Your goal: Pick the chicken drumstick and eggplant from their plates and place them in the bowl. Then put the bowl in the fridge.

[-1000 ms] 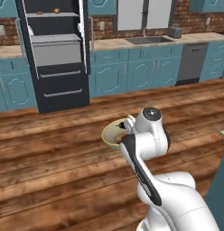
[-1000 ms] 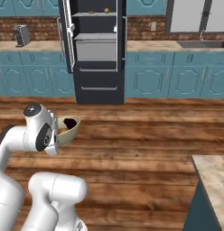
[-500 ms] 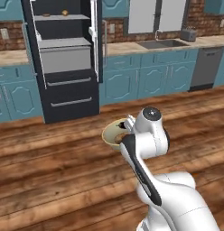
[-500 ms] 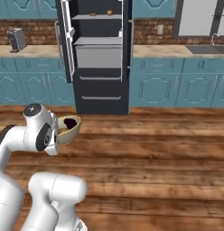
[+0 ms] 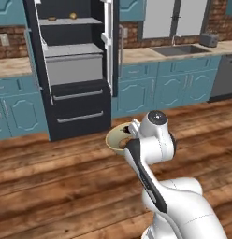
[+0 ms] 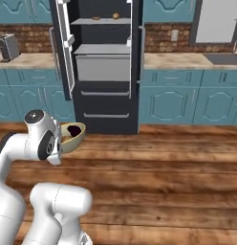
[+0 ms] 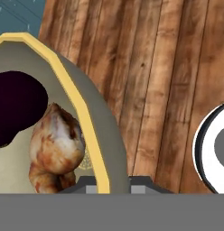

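Pincer [image 7: 107, 184] grips bowl [image 5: 119, 138] rim, w/ eggplant [image 7: 16, 106] and drumstick [image 7: 55, 151] inside. Open fridge [image 5: 73, 70] lies straight ahead, beyond bowl; shelves face robot.

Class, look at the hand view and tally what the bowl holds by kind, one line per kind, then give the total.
Chicken drumstick, golden-brown: 1
Eggplant, dark purple: 1
Total inside the bowl: 2

Wood plank floor [image 5: 52, 186], teal cabinets [image 6: 187, 103], brick wall [image 6: 166, 40], sink [image 5: 181, 50], probably a toaster [image 6: 8, 47]
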